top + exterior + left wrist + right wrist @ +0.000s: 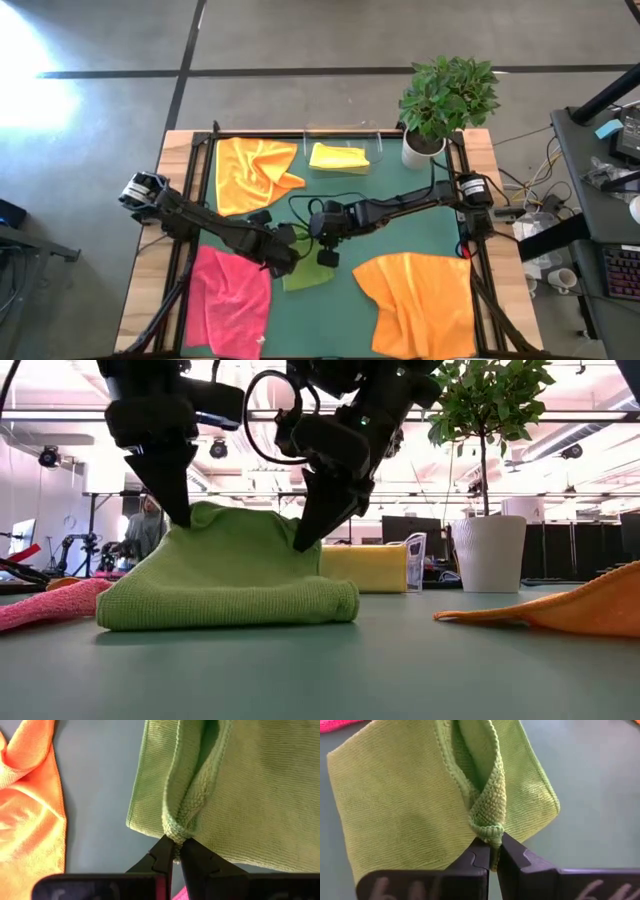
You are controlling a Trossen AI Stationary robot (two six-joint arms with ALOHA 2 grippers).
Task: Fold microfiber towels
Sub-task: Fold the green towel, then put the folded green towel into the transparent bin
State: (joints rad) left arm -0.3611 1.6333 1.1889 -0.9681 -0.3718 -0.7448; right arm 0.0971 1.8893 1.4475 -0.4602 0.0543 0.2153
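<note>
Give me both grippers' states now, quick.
Left gripper: shut on the lime green towel.
Right gripper: shut on the same towel.

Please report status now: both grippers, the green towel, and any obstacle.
Left gripper and right gripper both shut on lime green towel edges. Towel folded over on table. Nothing in the way.

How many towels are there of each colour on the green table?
Orange towels: 2
Yellow towel: 1
Lime green towel: 1
Pink towel: 1
Total: 5 towels
</note>
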